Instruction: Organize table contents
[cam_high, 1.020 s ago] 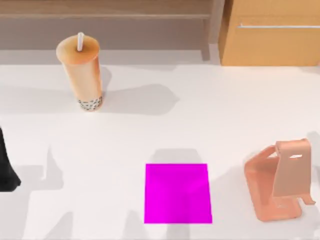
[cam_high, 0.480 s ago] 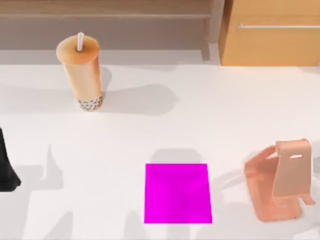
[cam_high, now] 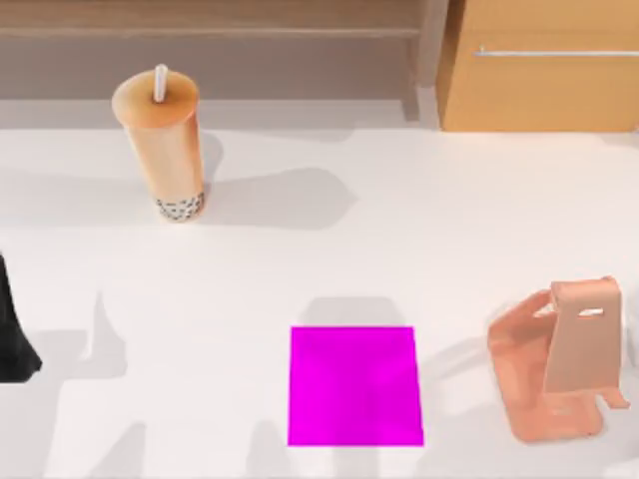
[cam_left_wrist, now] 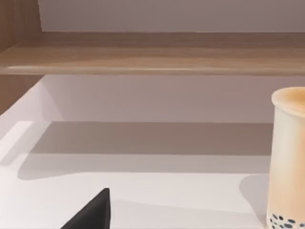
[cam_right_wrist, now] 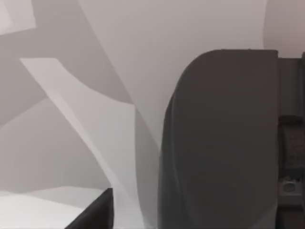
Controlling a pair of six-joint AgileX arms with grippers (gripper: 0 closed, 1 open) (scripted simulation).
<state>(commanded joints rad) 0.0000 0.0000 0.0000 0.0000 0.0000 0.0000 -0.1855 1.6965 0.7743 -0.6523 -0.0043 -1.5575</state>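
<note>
Phone stand [cam_high: 555,362], mat [cam_high: 354,385] and cup [cam_high: 163,145] unmoved (only shadows shifted); gripper state: cannot tell.

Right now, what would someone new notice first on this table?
The magenta square mat lying flat near the front middle of the white table grabs the eye. Next come the tall bubble-tea cup standing upright at the back left and the salmon-pink phone stand at the front right.
</note>
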